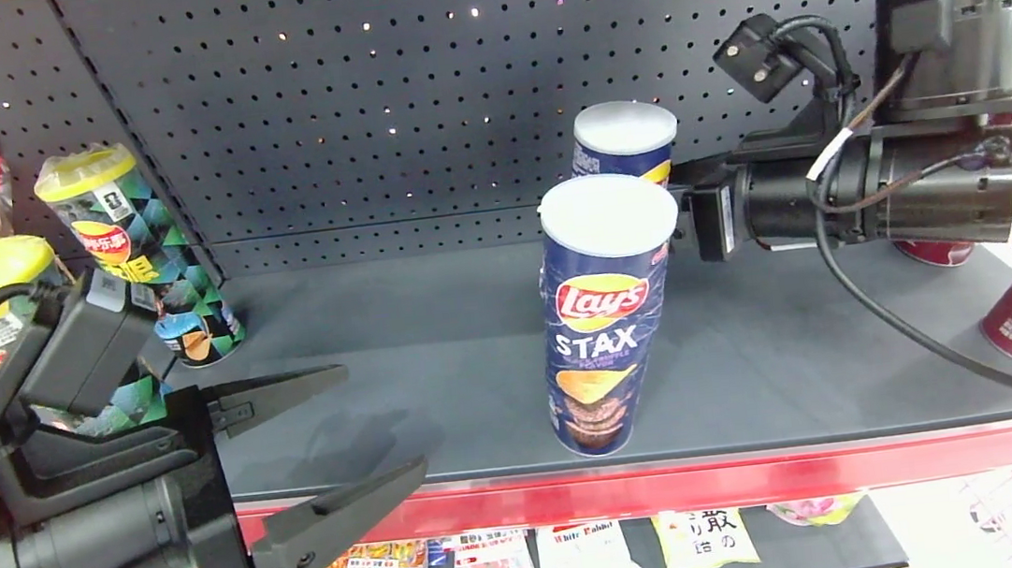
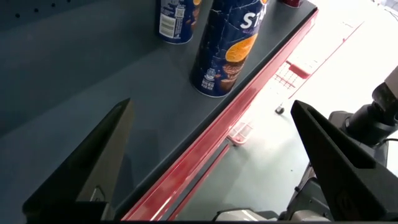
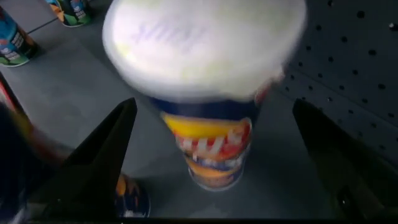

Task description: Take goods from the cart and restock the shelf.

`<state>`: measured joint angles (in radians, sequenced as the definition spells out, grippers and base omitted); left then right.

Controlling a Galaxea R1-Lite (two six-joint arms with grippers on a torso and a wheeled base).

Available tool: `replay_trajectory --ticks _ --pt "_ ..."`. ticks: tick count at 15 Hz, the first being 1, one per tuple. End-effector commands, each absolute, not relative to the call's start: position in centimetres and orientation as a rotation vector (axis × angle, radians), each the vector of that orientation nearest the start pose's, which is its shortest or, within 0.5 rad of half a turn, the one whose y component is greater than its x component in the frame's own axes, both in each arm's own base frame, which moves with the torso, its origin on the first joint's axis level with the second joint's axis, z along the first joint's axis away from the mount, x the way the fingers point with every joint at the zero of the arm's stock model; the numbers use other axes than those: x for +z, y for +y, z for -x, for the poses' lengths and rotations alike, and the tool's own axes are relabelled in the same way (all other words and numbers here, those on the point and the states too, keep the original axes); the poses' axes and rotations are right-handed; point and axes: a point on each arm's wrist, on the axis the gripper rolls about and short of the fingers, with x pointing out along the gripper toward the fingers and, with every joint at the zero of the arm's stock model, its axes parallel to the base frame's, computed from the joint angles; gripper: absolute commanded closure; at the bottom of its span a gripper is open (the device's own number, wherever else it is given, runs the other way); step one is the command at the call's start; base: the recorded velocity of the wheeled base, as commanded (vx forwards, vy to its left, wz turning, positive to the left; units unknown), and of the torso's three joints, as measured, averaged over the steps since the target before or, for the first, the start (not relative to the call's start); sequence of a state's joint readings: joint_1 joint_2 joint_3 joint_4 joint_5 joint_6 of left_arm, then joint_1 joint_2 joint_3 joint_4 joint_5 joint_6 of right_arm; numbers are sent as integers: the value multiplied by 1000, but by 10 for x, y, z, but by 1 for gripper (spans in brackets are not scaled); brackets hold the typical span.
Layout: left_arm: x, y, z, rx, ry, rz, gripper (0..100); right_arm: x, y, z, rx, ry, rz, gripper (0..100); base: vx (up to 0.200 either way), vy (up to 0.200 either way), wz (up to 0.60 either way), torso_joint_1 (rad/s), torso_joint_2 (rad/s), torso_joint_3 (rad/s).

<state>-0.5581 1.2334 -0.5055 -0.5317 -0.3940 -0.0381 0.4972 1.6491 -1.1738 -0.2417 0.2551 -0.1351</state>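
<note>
Restocking looked partway: near can [image 1: 608,311] and far can [image 1: 626,144] stood on the shelf [image 1: 438,357].
Right gripper [image 3: 212,106] sat spread at the far can; left gripper [image 1: 381,419] hung spread, empty, so more fetching likely remained.

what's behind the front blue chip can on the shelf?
A second blue can with a white lid, its lower part covered by the front can. The open right gripper flanks it; the pegboard stands behind.
</note>
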Motion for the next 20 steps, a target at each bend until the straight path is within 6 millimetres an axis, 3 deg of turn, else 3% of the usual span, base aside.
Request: replay_trajectory --ticks 1,9,11,13,15,18,20 --pt "202 -105 -152 -936 234 17 0 272 141 -248 760 156 150 0 0 0 0 0 0 0" --pt "194 -119 -175 -922 268 -44 0 269 103 -184 683 172 104 0 0 0 0 0 0 0" --pt "189 -123 -184 -881 274 -102 0 271 83 -147 665 255 91 0 0 0 0 0 0 0" --pt "187 -126 -189 -873 279 -118 0 271 74 -130 663 290 93 0 0 0 0 0 0 0" --pt "181 -140 -199 -902 297 -149 0 262 55 -101 635 293 88 0 0 0 0 0 0 0" --pt "171 -155 -213 -922 325 -178 0 254 44 -82 623 266 82 0 0 0 0 0 0 0" --pt "169 -160 -218 -920 331 -187 0 255 42 -80 610 258 79 0 0 0 0 0 0 0"
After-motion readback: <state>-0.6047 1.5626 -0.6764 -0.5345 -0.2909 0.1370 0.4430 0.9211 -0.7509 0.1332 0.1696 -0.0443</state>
